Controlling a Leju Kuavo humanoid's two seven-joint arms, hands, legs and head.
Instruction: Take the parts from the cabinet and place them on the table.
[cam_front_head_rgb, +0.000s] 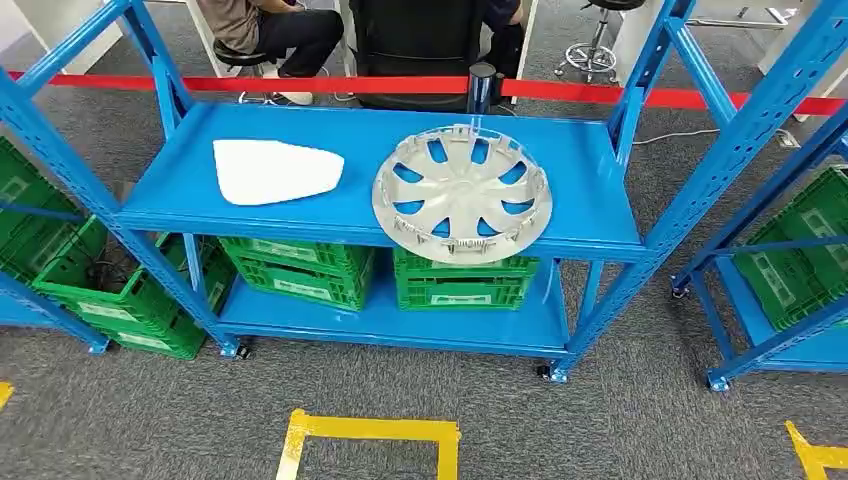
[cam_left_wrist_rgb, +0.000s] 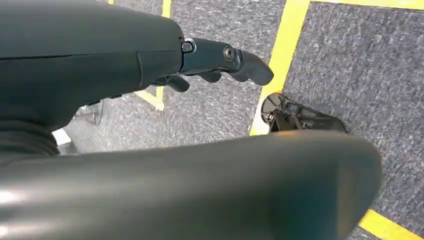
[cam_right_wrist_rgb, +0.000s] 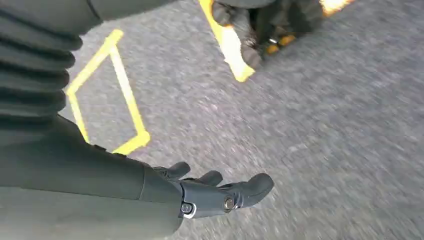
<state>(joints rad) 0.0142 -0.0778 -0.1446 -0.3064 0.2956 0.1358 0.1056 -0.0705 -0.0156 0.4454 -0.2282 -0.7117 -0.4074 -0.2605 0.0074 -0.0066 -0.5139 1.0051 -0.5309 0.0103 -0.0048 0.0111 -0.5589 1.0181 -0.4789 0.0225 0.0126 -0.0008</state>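
The left hand (cam_left_wrist_rgb: 220, 62) hangs over grey carpet crossed by yellow floor tape (cam_left_wrist_rgb: 280, 60), its fingers loosely spread and holding nothing. The right hand (cam_right_wrist_rgb: 220, 192) likewise hangs over the carpet near a yellow taped outline (cam_right_wrist_rgb: 107, 95), fingers apart and empty; that picture is blurred, so finer detail is hard to tell. Neither hand is near the cabinet.

In the head view the blue cabinet (cam_front_head_rgb: 600, 215) stands ahead, and both parts lie on its upper shelf: a white flat panel (cam_front_head_rgb: 275, 172) toward the left and a silver wheel cover (cam_front_head_rgb: 462, 193) beside it toward the right, apart from each other, the cover's edge reaching the shelf's front lip. Green crates (cam_front_head_rgb: 462, 282) sit on the lower shelf and on neighbouring racks. A red barrier tape (cam_front_head_rgb: 300, 84) runs behind, with seated people beyond it.

By my judgement the task is at its start: nothing is picked up, no tabletop is in sight, and both parts remain to be fetched and carried over
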